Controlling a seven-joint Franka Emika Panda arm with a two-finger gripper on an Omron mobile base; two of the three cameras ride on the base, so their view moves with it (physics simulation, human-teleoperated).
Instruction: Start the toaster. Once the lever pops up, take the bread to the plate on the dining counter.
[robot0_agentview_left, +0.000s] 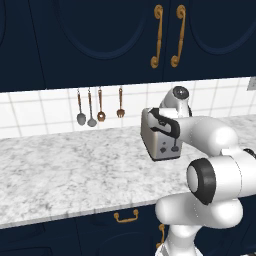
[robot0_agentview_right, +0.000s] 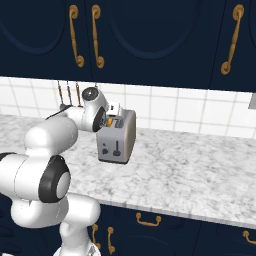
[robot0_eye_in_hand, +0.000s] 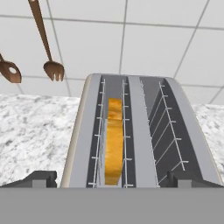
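One slot holds bread (robot0_eye_in_hand: 114, 140), crust edge showing; lever unclear.

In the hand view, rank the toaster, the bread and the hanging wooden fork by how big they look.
1. toaster, largest by far.
2. bread, sunk in the left slot.
3. wooden fork, cut off at the top edge and farther away, so its rank is unsure.

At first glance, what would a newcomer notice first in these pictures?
The white arm reaches over the marble counter with its open gripper just above the toaster. In the hand view, the bread sits down in the left slot, its golden crust up, while the right slot is empty. Brown utensils hang on the white tiled wall to the toaster's left, under dark navy cabinets with brass handles.
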